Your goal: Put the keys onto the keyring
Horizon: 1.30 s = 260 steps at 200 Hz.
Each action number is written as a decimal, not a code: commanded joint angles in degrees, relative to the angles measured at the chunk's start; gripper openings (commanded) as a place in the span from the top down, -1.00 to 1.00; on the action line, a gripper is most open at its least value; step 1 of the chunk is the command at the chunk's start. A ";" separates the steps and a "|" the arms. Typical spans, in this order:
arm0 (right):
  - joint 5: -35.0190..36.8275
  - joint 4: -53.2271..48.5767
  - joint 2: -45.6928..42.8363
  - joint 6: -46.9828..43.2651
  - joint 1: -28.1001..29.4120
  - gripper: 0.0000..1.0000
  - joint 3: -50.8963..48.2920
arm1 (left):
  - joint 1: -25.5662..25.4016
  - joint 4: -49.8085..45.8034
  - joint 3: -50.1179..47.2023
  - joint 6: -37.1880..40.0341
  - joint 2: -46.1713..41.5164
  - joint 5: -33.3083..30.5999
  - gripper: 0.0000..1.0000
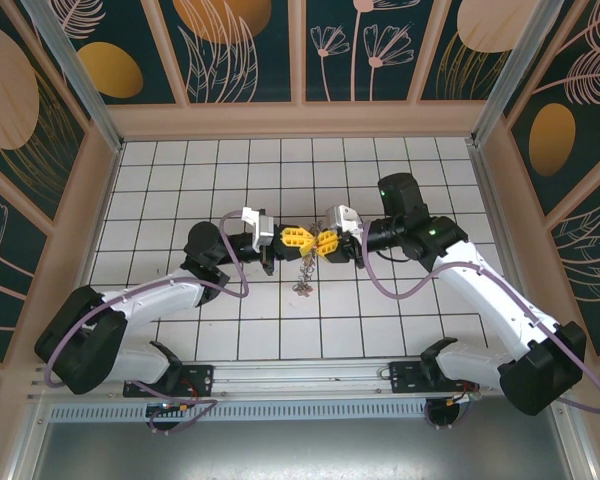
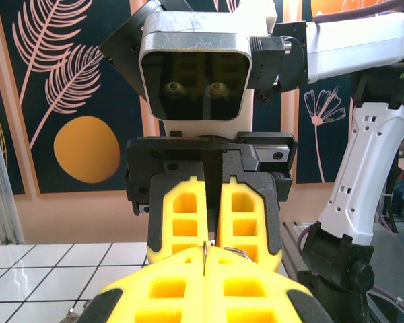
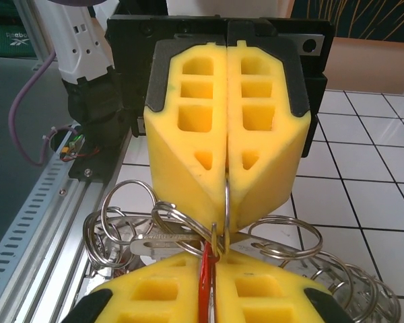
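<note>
Between the two meeting tips, held clear above the counter (image 1: 180, 180), the keyring (image 1: 305, 272) has its wire pinched in the left end effector (image 3: 227, 178), which is clenched on it. The rest of the ring, with its fringe of small links, hangs below and behind that grip. A silver key (image 3: 163, 240) lies in the bunch just under the left tips. The right end effector (image 3: 212, 269) faces it nose to nose. A red key (image 3: 203, 296) sits edge-on between its pads, so it appears to be grasping that key, though the pads hide most of it.

The risks come from how little metal each side holds. The left end effector has only thin wire, so a sideways push from the key could roll the ring in the pads and turn its split away from the key. The red key is held by a narrow edge and could pivot or slip out if it catches on a loose link. The hanging bunch adds weight below the left tips, and any swing drags the wire off line. With the foam tips nearly touching, a further advance may simply jam them together.
</note>
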 commanded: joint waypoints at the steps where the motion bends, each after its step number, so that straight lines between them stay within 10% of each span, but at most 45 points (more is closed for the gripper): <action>1: -0.30 0.79 0.21 0.05 -0.14 0.67 1.10 | -0.14 6.25 -0.44 -1.79 -0.01 -1.24 1.00; 83: -5.80 1.74 -4.77 0.92 -6.39 0.38 -0.76 | -0.15 8.85 -1.27 -3.03 -0.33 -2.59 1.00; 260: -6.43 6.63 1.16 1.77 -1.20 0.44 1.69 | -0.11 12.31 -0.82 -4.83 1.82 -1.14 1.00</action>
